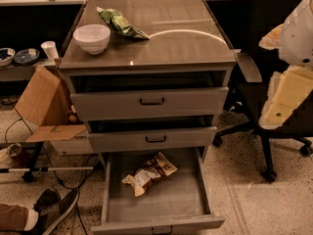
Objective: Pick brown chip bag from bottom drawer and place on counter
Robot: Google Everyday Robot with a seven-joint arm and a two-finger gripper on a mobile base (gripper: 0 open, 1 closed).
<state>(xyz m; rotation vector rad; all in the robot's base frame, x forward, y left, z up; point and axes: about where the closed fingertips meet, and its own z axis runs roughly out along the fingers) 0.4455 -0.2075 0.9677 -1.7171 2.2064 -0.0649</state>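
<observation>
Brown chip bag [149, 173] is lying in the open bottom drawer [191, 205]. My end effector [287, 98] hangs right of the cabinet [151, 102], can't tell its state.

Counter [190, 50] with bowl [91, 37], green chip bag [120, 24]

no legible text: print on brown chip bag [149, 173], cardboard box [41, 102] unreadable; gripper [284, 101] at right edge.

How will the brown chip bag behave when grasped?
The brown chip bag looks crinkled and puffy, so probably light and floppy, likely crushing under a pinch. Its foil may slip. It lies flat on the bottom drawer floor, so rolling seems unlikely. The gripper hangs far right, away from it.
</observation>
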